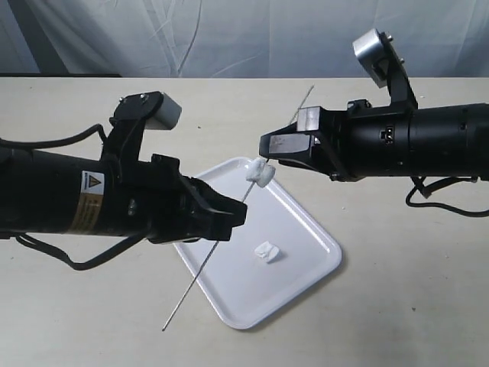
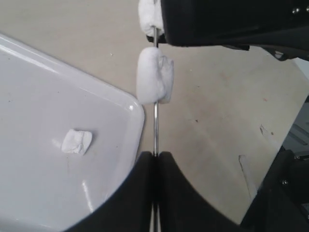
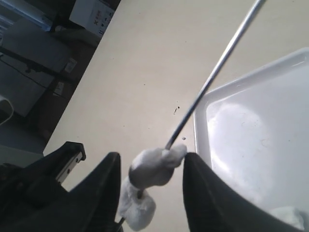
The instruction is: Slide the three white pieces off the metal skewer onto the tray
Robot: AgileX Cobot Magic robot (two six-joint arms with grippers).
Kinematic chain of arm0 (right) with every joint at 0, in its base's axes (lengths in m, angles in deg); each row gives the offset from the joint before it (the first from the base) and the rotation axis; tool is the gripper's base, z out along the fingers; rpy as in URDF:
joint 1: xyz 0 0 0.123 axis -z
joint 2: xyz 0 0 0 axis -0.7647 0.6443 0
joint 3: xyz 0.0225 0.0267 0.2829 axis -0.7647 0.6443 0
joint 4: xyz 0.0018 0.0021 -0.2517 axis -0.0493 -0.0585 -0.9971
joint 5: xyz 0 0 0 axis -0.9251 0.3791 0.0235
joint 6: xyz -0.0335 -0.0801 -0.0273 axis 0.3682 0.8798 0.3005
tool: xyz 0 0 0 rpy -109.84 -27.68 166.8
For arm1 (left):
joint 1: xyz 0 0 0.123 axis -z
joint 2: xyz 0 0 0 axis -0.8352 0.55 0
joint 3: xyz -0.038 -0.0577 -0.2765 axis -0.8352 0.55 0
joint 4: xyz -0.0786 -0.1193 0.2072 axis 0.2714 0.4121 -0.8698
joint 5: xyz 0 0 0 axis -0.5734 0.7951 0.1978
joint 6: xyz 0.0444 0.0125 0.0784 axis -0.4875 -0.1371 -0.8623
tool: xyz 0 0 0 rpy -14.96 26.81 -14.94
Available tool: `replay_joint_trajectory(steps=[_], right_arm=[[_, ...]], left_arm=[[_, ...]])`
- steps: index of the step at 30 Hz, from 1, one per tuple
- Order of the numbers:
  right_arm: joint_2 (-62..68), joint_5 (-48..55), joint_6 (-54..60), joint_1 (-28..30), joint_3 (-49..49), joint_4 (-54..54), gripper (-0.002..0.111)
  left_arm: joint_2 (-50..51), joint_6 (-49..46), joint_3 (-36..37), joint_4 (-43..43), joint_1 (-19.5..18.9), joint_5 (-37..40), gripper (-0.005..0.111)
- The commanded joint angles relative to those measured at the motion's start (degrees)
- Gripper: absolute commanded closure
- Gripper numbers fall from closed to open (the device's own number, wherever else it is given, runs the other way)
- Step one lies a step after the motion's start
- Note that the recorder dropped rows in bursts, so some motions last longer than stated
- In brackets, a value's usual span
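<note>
The thin metal skewer point(image 1: 229, 222) runs slantwise above the white tray point(image 1: 306, 267). My left gripper point(image 1: 225, 218) is shut on its middle; in the left wrist view the jaws point(image 2: 155, 159) pinch the skewer point(image 2: 155, 125). Two white pieces point(image 1: 260, 172) sit close together on the skewer over the tray's far corner. My right gripper point(image 1: 269, 147) stands open around them, one finger on each side of the upper piece point(image 3: 157, 166), with the lower piece point(image 3: 137, 208) just beyond. A third white piece point(image 1: 267, 251) lies loose on the tray.
The tray lies at an angle on a beige table point(image 1: 397, 306). A pale curtain point(image 1: 229, 30) hangs behind. Both black arms reach in over the table from the left and right sides.
</note>
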Motion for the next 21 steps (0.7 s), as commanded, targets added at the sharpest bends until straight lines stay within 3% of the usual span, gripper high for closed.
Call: replay_joint_trajectory(steps=[1, 9, 17, 21], right_arm=[[-0.40, 0.10, 0.05, 0.33, -0.31, 1.10, 0.068], [-0.40, 0.10, 0.05, 0.33, -0.31, 1.21, 0.069], [-0.40, 0.10, 0.05, 0.33, -0.31, 2.16, 0.098], [-0.40, 0.10, 0.05, 0.33, -0.31, 2.30, 0.100]], left_arm=[[0.25, 0.07, -0.50, -0.03, 0.10, -0.51, 0.107], [0.25, 0.07, -0.50, -1.17, 0.10, 0.39, 0.107], [0.25, 0.07, -0.50, -2.11, 0.10, 0.57, 0.107], [0.25, 0.19, -0.50, -2.82, 0.10, 0.67, 0.107]])
